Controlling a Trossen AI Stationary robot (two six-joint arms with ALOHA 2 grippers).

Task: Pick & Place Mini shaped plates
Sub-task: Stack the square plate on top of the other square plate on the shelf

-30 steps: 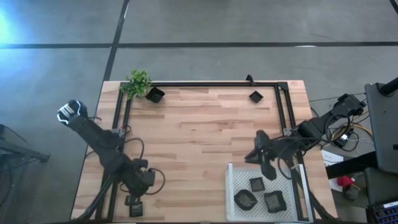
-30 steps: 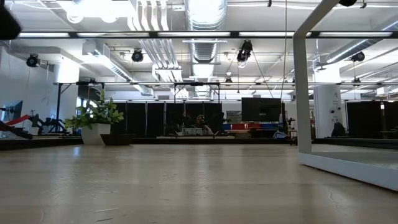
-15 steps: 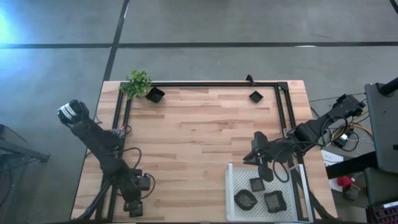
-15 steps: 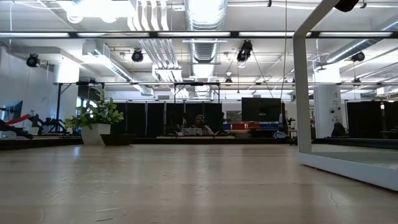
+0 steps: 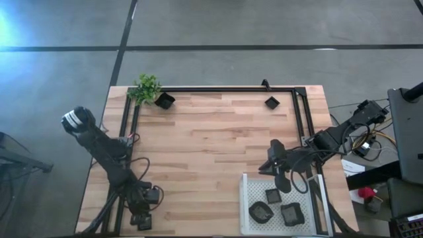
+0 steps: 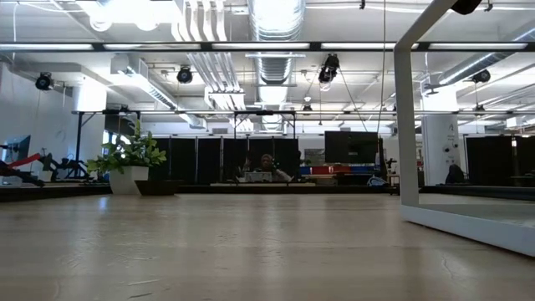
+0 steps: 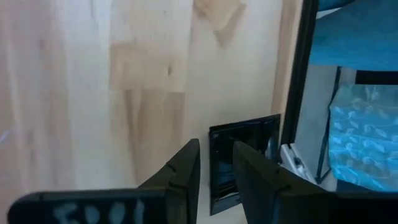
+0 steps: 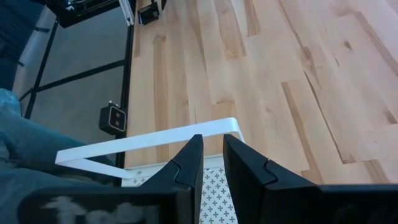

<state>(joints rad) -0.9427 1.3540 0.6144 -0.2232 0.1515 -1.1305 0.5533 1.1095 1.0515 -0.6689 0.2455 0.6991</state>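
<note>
Pale wood makes up your tabletop (image 5: 211, 132), edged by a black frame (image 5: 225, 88). At its near right corner you have the white tray (image 5: 248, 198), with three black plates (image 5: 273, 196) resting inside it. Two more plates sit along the far edge, one (image 5: 164, 100) just beside the plant (image 5: 146, 87) and one (image 5: 271, 102) near the far right corner.

Your right end effector (image 5: 282, 177) hangs over the tray's far rim, fingers (image 8: 186, 163) a narrow gap apart and empty. Your left end effector (image 5: 140, 215) is down at the near left corner; its fingers (image 7: 185, 171) stand slightly parted, and a square plate (image 7: 242, 158) lies on the tabletop just past their tips, near the frame. You cannot tell from the wrist view whether the fingers touch it.
</note>
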